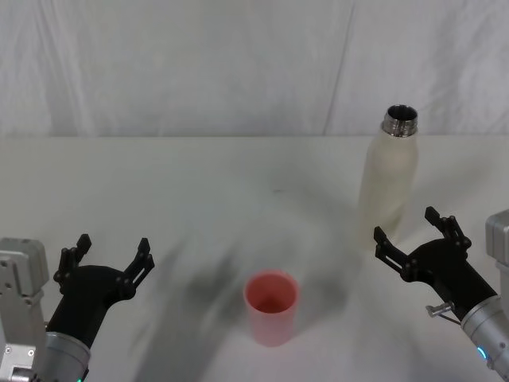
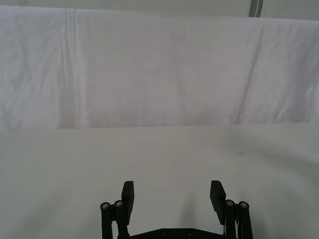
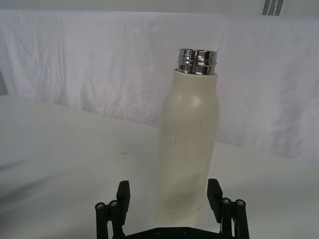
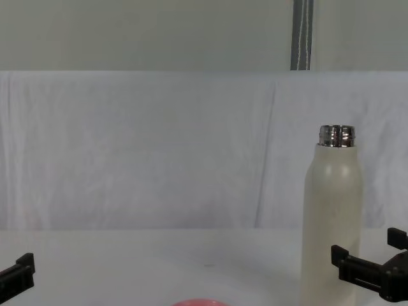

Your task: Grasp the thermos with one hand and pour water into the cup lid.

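The white matte table spreads before a wrinkled white cloth backdrop. On it, to the robot's right and toward the far side, stands the tall cream-white matte thermos, upright, its shiny threaded steel neck uncapped. In the chest view the thermos rises well above the black gripper parts at the lower right.

The right black 2-fingered gripper sits just in front of the thermos base, on the robot's near side, with its jaws spread wide. In the right wrist view the thermos stands centred in the gap of the right gripper, its lower body between the 2 fingers; whether either finger touches it cannot be told.

The left black gripper hovers at the near left, jaws likewise spread apart, nothing between them, well apart from both objects.

The small pink round cup lid stands open side up near the table's front centre, between the 2 grippers and well apart from the thermos.
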